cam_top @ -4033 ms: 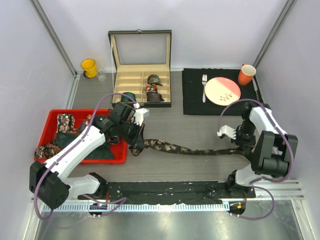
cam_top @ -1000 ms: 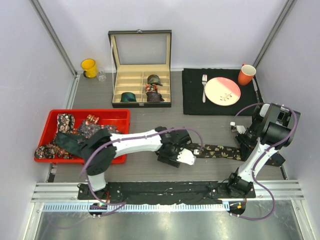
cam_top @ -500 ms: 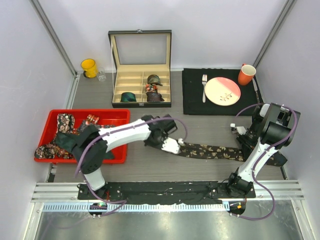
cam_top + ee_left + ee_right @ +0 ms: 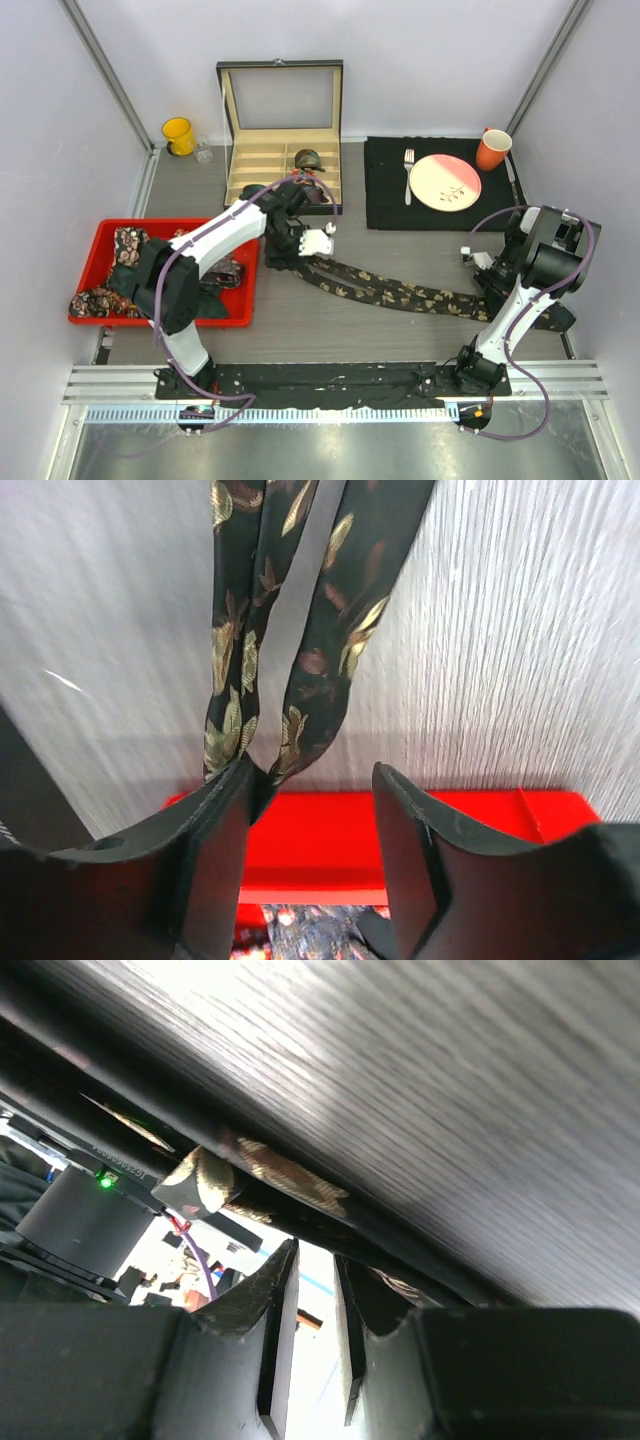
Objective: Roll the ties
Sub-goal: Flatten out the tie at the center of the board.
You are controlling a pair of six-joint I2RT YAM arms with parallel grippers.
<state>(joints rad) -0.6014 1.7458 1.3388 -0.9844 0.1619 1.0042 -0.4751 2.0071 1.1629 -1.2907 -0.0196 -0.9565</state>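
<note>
The patterned tie [image 4: 392, 293] lies flat on the grey table [image 4: 300, 340], its long axis slanting from just in front of the open box [image 4: 228, 110] at upper left down to the right gripper [image 4: 315, 1255] at lower right. Its left end is doubled back on itself, so in the left wrist view two strands run side by side away from the fold, and the fold points toward the red bin [image 4: 215, 226]. The left gripper [image 4: 313, 241] sits over that folded end with its jaws standing apart; the fold rests against the inner face of one of its fingers [image 4: 215, 850], while the other finger is clear of the cloth. The far end of the tie reaches the right gripper, whose jaws stand only a narrow slit apart; whether they pinch the cloth I cannot tell
</note>
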